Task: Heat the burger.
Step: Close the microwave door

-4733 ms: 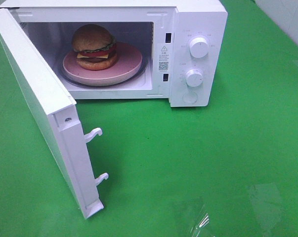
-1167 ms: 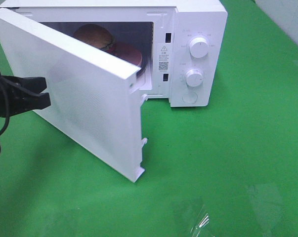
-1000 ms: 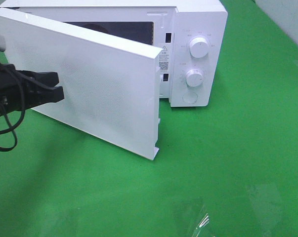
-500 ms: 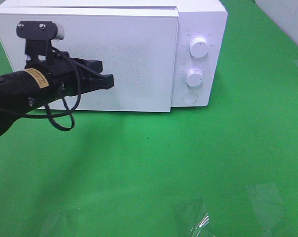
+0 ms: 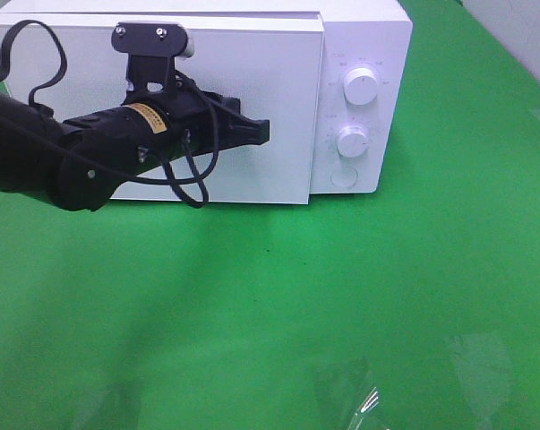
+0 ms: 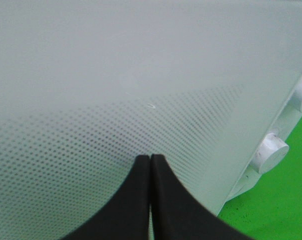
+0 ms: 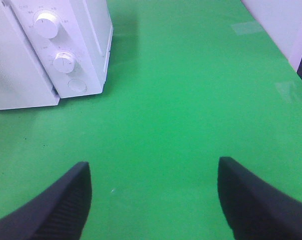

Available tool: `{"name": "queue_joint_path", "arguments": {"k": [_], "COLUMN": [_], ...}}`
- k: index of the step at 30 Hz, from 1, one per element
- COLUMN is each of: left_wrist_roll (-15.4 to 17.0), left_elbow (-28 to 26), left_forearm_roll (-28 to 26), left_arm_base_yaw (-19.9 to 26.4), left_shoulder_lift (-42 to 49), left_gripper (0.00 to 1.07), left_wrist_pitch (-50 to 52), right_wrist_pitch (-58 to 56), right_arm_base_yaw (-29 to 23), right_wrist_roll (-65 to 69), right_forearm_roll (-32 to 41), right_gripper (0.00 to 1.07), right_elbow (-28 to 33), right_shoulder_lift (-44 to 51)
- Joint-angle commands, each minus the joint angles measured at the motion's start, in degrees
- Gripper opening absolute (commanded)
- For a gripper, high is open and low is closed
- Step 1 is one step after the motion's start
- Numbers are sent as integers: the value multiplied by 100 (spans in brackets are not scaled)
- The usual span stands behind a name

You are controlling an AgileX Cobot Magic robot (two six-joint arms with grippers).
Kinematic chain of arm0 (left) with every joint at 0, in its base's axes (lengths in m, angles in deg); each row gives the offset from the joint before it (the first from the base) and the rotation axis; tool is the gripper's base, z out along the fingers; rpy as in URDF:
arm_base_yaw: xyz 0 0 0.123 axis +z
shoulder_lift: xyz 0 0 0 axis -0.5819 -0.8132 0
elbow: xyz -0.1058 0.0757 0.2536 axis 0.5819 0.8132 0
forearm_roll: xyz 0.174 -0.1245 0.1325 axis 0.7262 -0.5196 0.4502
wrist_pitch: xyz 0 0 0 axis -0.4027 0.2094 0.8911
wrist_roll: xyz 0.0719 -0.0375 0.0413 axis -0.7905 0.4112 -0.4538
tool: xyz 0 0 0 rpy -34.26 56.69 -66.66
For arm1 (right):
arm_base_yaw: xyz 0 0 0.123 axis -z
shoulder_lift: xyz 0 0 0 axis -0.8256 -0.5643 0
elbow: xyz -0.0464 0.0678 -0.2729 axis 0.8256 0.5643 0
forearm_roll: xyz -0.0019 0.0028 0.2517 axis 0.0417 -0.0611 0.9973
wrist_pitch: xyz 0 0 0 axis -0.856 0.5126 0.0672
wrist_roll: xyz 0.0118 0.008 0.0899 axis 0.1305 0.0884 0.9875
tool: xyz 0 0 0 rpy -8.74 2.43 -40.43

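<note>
The white microwave (image 5: 359,36) stands at the back with its door (image 5: 278,98) almost closed. The burger is hidden inside it. My left gripper (image 5: 264,132) is shut and empty, its black fingertips against the door's front, right of the middle. In the left wrist view the closed fingertips (image 6: 149,159) sit on the dotted door panel (image 6: 90,110), with the knobs (image 6: 270,152) off to the side. My right gripper (image 7: 151,200) is open over bare green cloth, away from the microwave (image 7: 85,30); it is out of the exterior view.
Two white knobs (image 5: 360,85) (image 5: 351,141) and a round button (image 5: 344,176) sit on the microwave's right panel. Green cloth (image 5: 341,296) covers the table. Clear tape patches (image 5: 355,399) lie near the front edge.
The open door with the burger in view has been pushed nearly shut by my left gripper. Since half a second ago the left gripper has slid right along the nearly closed door.
</note>
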Motion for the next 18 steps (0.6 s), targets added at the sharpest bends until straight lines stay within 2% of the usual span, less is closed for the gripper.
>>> {"name": "queue_joint_path", "arguments": {"k": [1, 6, 8, 18], "left_wrist_roll": [-29, -29, -29, -143], "left_elbow": [-424, -722, -1026, -1324], "left_forearm_roll": [-80, -80, -63, -166], "left_arm_base_yaw": [-46, -46, -46, -29], "left_shoulder_lift": [-183, -332, -504, -751], "left_gripper": [0, 0, 0, 0], "left_wrist_pitch": [-115, -258, -309, -395], "right_wrist_pitch": [11, 17, 17, 17], "right_arm_base_yaw": [52, 52, 52, 52], "right_wrist_roll": [11, 11, 11, 11], "right_forearm_roll": [40, 40, 40, 40], "right_gripper": [68, 68, 68, 68], "right_elbow": [6, 6, 6, 6], "right_shoulder_lift": [143, 143, 143, 143]}}
